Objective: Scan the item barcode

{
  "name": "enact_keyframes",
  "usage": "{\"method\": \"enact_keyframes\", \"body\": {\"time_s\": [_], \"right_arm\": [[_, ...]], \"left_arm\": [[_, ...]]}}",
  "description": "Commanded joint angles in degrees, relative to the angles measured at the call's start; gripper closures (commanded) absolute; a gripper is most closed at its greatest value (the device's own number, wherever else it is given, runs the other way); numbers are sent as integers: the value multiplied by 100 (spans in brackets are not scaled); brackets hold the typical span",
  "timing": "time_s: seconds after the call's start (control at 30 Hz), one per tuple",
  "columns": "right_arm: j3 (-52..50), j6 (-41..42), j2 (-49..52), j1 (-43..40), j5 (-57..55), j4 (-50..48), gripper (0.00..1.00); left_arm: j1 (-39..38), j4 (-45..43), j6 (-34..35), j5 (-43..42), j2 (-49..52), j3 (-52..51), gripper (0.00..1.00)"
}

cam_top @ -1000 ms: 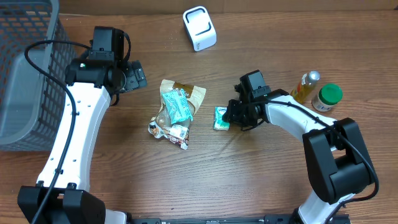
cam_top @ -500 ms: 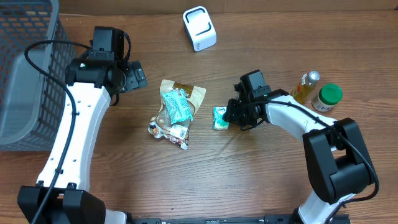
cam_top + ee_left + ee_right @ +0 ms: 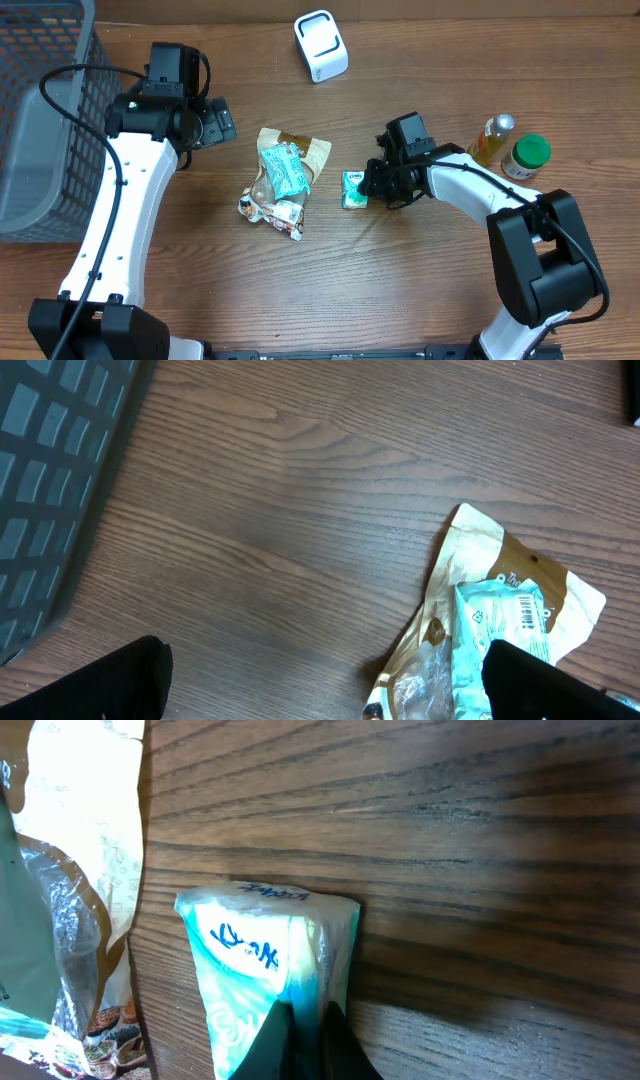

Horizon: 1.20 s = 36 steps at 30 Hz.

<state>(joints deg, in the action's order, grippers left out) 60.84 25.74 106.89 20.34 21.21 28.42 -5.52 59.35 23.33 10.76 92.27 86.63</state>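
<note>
Little shifts since a second ago: both arms keep their poses, and the right end effector (image 3: 372, 186) has finished closing on the small teal packet (image 3: 354, 189), which has nudged a touch up and left.

We see that packet lying on the wood surface (image 3: 420, 280) just right of centre in the overhead view. The right end effector meets it from the right. From the right wrist, the packet (image 3: 268, 955) fills the lower middle of the frame, and the dark fingertips (image 3: 345, 1055) pinch together on its lower edge at the bottom of the picture.

We see the left end effector (image 3: 215, 122) in the upper left of the overhead view, holding nothing. In its wrist view the two fingers (image 3: 120, 685) stand wide apart at the bottom corners.

A pile of snack bags (image 3: 283, 178) lies left of the packet, near it but apart. The white scanner (image 3: 321, 45) stands at the top centre, well apart from the packet. A grey mesh basket (image 3: 40, 120) fills the upper left. At the right edge, a yellow bottle (image 3: 493, 138) lies just beside a green-lidded jar (image 3: 525, 155).
</note>
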Motion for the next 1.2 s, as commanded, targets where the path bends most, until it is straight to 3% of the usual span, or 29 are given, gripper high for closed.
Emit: {"method": "enact_keyframes", "body": {"time_s": [0.0,0.73,0.83,0.97,1.17], "right_arm": [[-79,-7,-24,35,-72,-44,96],[-79,-4,-24,35,-50,-52,96],[-79,-4,-24,35,-52,-63,90],[-76,-4,-24,33,-52,-144,90],[-79,-4,-24,33,138,-227,69]], "left_arm": [[-17,0,-151,15,-7,59,0],[-17,0,-151,15,-7,59,1],[-17,0,-151,15,-7,59,1],[-17,0,-151,15,-7,59,0],[-17,0,-151,15,-7,59,0]]}}
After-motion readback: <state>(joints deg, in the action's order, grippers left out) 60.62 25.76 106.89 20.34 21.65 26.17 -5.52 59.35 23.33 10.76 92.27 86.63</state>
